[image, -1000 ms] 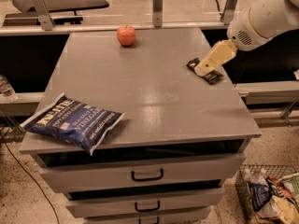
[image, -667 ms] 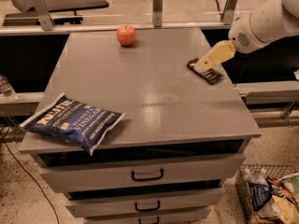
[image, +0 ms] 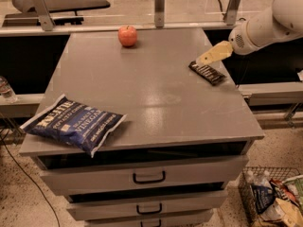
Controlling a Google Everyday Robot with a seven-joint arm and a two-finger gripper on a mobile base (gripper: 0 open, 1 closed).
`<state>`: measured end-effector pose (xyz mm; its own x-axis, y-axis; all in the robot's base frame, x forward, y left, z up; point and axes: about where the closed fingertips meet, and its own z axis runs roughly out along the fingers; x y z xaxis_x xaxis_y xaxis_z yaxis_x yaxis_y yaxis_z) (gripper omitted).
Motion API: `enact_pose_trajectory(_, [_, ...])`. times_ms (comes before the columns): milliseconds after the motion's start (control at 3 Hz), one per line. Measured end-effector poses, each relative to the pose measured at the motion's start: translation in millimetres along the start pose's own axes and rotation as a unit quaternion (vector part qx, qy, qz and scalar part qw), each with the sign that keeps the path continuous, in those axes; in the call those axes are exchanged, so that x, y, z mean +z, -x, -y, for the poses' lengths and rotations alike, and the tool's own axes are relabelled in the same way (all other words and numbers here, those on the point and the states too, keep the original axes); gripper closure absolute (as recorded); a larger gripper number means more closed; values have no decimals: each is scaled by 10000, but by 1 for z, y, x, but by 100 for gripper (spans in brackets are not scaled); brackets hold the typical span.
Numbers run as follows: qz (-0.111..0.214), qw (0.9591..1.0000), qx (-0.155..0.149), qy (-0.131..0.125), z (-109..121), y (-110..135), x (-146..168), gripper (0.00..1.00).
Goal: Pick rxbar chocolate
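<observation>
A grey drawer cabinet [image: 156, 93] fills the middle of the frame, seen from above and in front, with a flat top and three drawers with dark handles [image: 149, 178] along its front. The rxbar chocolate [image: 208, 73], a small flat black bar with pale lettering, lies at an angle near the right edge of the top, in the upper right of the frame. The robot's white arm [image: 265, 25] reaches in from the upper right corner. Its tan gripper [image: 202, 60] points down and to the left, with its tip at the bar's upper left end, either touching it or just above it. The gripper is not grasping the bar. A red apple [image: 127, 35] sits near the back edge of the top, upper centre, well apart from the bar. A large blue potato chip bag [image: 73, 123] lies at the front left corner, partly overhanging the edge, far from the gripper. Bare tabletop lies between the bar and both other items. Behind the cabinet stand upright metal posts [image: 159, 6]. A clear plastic bottle [image: 5, 89] shows at the far left edge. A wire basket [image: 272, 200] of packaged goods sits on the floor at the lower right.
</observation>
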<state>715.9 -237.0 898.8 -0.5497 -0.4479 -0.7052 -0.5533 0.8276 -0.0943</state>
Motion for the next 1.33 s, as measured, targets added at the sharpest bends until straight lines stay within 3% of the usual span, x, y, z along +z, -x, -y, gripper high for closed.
enact_pose_trajectory(667, [-581, 9982, -141, 1, -8, -16, 41, 0])
enact_pose_trajectory(1333, [-956, 9950, -244, -142, -4, -32, 49, 44])
